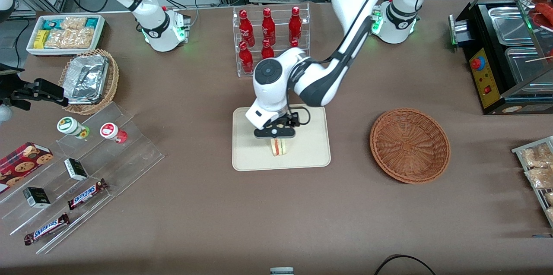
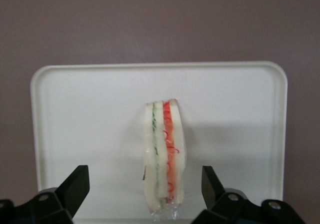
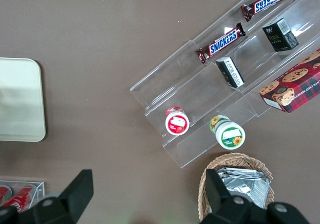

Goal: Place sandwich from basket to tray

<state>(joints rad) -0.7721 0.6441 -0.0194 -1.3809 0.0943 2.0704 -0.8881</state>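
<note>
A: Where is the arm (image 1: 345,46)?

B: It comes from its base and bends down over the tray (image 1: 313,152). The gripper (image 1: 277,135) points straight down at the tray.

A: Is the gripper holding anything?

B: No. Its fingers (image 2: 75,186) are spread wide. The sandwich (image 1: 279,146) stands well below them, and they do not touch it.

A: So where is the sandwich?

B: It stands on its edge on the tray, right under the gripper. You can see its green and red stripes (image 2: 165,154).

A: What else is on the desk (image 1: 276,223)?

B: At the parked arm's end there is a white bin (image 1: 65,33) with snacks. Near it is a light basket with foil trays (image 1: 88,78). Closer to the camera is a clear rack (image 1: 86,180) with two small cups, little boxes and candy bars. A cookie box (image 1: 21,162) lies beside it. Red bottles (image 1: 268,35) stand in a clear case, farther from the camera than the tray. The brown basket (image 1: 409,145) sits toward the working arm's end, well apart from the tray. It has nothing in it.

A: Is anything in the way?

B: Nothing touches the sandwich or the gripper.
</note>
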